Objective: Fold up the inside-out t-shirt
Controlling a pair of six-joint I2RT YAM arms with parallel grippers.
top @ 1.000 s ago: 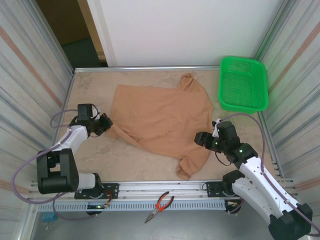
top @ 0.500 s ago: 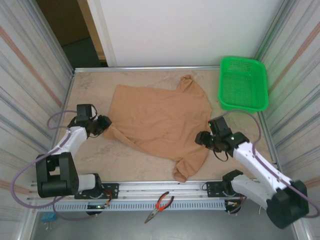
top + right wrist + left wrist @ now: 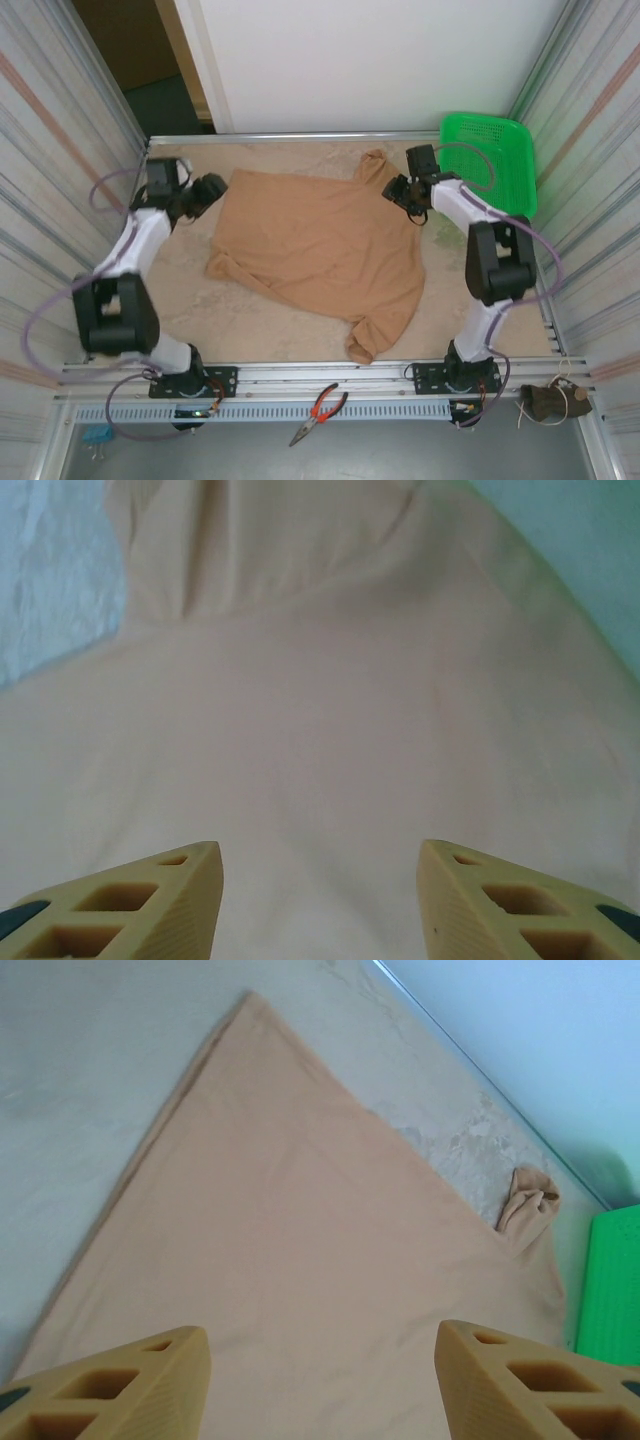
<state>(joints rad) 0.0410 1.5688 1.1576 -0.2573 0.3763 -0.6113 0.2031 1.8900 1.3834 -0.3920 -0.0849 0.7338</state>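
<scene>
The tan inside-out t-shirt (image 3: 320, 245) lies spread mid-tabletop (image 3: 180, 290), sleeves bunched. The left gripper (image 3: 208, 189) and right gripper (image 3: 395, 190) hover at its far corners, part-open and empty.

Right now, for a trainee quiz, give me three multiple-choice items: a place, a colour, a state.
1. The pliers lie: A in the basket; B on the shirt; C by the near rail.
2. The basket is: A green; B blue; C red.
3. The left gripper and right gripper are: A shut on the shirt; B open above the shirt; C shut on the pliers.
Key: 1 C, the top view shows them there; 2 A, bright green mesh; 3 B, both wrist views show jaws apart, nothing between.
</scene>
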